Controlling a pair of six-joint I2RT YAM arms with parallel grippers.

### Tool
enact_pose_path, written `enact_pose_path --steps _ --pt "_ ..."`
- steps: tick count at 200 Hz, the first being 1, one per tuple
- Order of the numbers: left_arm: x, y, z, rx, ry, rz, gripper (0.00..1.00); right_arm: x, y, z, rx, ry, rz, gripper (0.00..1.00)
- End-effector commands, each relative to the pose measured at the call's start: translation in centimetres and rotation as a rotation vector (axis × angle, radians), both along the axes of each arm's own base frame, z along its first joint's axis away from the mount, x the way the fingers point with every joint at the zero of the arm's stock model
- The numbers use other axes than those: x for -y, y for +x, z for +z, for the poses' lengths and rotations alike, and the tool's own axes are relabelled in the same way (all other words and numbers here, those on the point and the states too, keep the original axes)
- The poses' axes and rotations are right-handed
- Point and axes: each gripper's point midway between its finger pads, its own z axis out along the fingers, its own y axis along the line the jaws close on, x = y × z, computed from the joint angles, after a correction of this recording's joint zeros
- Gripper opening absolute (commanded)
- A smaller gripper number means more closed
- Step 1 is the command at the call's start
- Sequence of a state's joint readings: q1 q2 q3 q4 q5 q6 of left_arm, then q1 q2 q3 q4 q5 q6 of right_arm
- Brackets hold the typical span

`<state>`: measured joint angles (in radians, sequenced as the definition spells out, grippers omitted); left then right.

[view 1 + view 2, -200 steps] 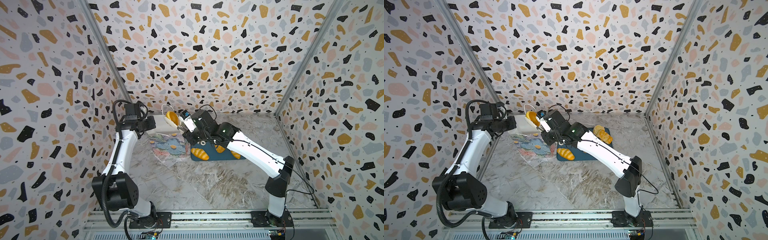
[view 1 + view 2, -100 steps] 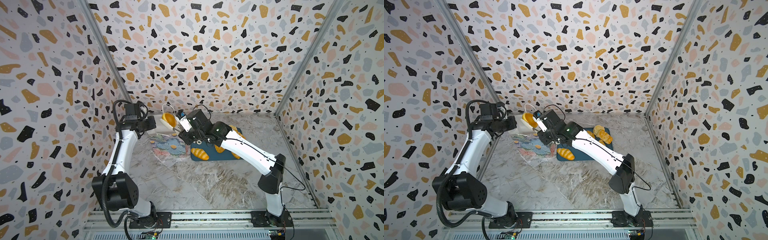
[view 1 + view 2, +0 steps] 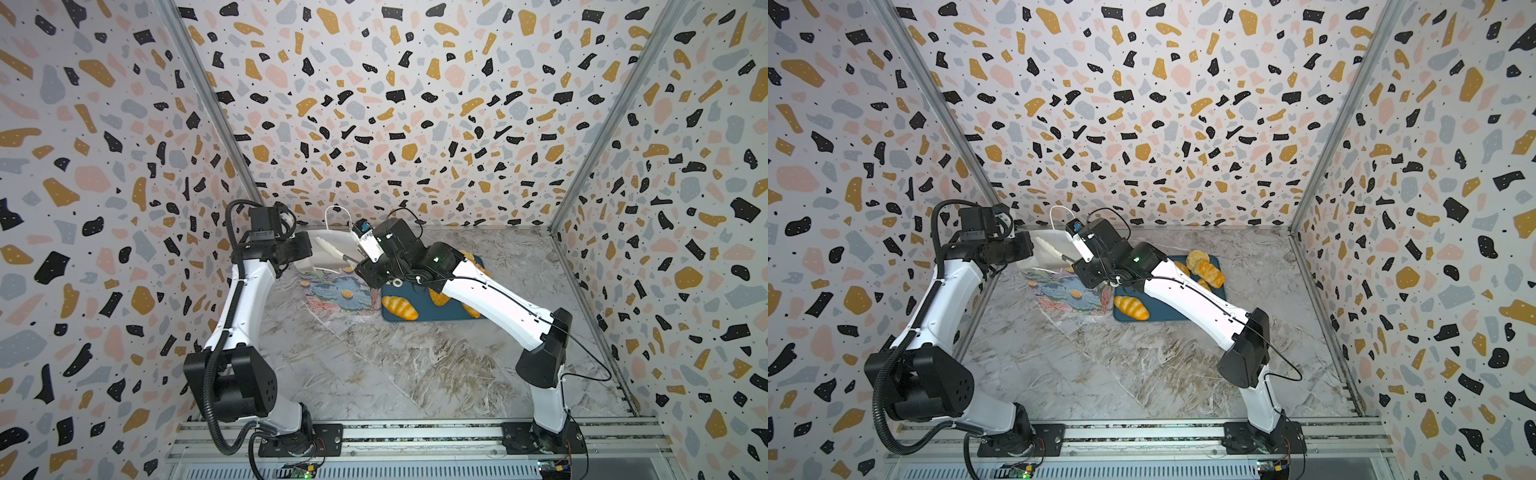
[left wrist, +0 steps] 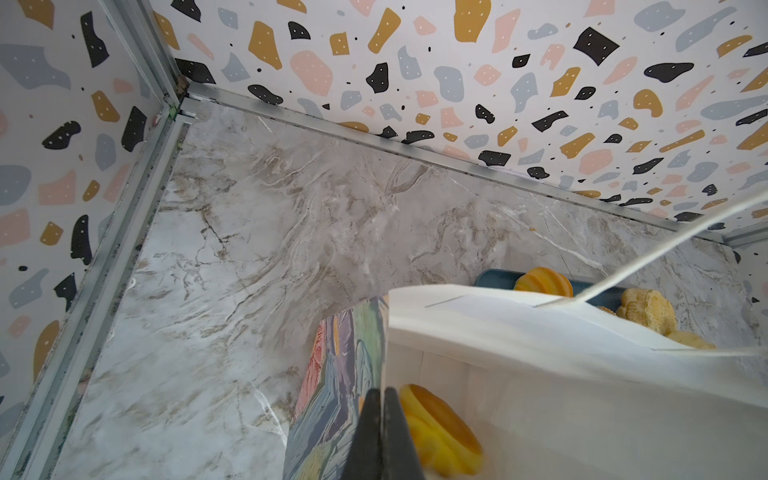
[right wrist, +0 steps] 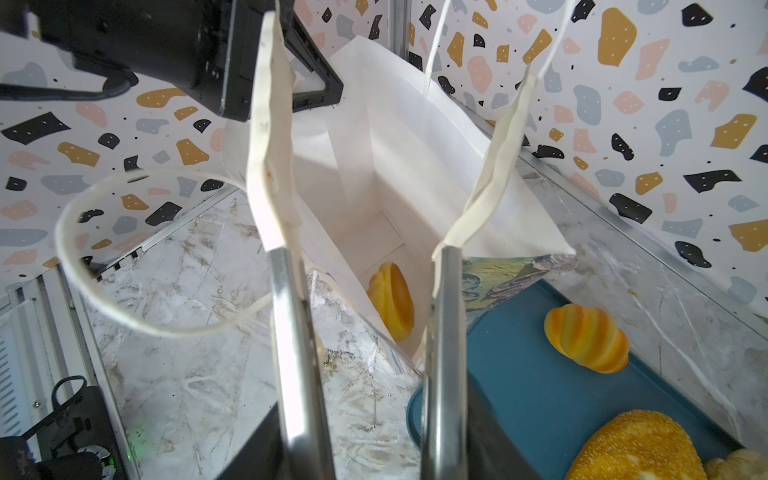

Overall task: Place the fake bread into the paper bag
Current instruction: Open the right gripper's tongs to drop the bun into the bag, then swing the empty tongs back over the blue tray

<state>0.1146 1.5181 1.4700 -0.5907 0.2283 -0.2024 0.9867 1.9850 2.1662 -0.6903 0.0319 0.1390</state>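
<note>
Fake bread [image 3: 399, 307] mostly lies on the tray [image 5: 519, 395]; just one bun [image 5: 390, 301] sits inside the paper bag [image 5: 386, 166]. Left hand [image 4: 381, 399] pinches the bag's wall; right hand [image 5: 399, 54] stands open, empty.

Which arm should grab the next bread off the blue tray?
The right. Its gripper is open, empty and beside the tray with the bread; the left gripper is shut on the bag edge.

– What kind of place is this?
– A robot lab. Two robot arms [image 3: 245, 299] are bolted to a metal rail [image 3: 415, 434], inside a box with spotted walls [image 3: 374, 104] and a marble floor [image 3: 374, 374].
</note>
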Motion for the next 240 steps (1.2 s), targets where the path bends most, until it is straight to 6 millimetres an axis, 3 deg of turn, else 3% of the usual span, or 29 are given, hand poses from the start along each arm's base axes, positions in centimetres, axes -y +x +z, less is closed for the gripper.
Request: enact_pose_path --steps 1,109,181,240 --pt "0.4 -0.3 0.6 0.026 -0.013 -0.011 0.00 1.0 -0.5 4.6 0.055 0.074 -0.017 0.55" --pt "-0.3 -0.3 0.5 0.020 0.011 0.021 0.00 4.9 -2.4 6.7 0.091 0.099 -0.066 0.56" --pt "0.0 -0.2 0.3 0.017 -0.010 0.018 0.00 8.3 -3.5 5.3 0.079 0.103 -0.133 0.57" --pt "0.7 -0.3 0.6 0.032 -0.038 -0.012 0.00 10.6 -3.8 2.7 0.065 0.075 -0.201 0.58"
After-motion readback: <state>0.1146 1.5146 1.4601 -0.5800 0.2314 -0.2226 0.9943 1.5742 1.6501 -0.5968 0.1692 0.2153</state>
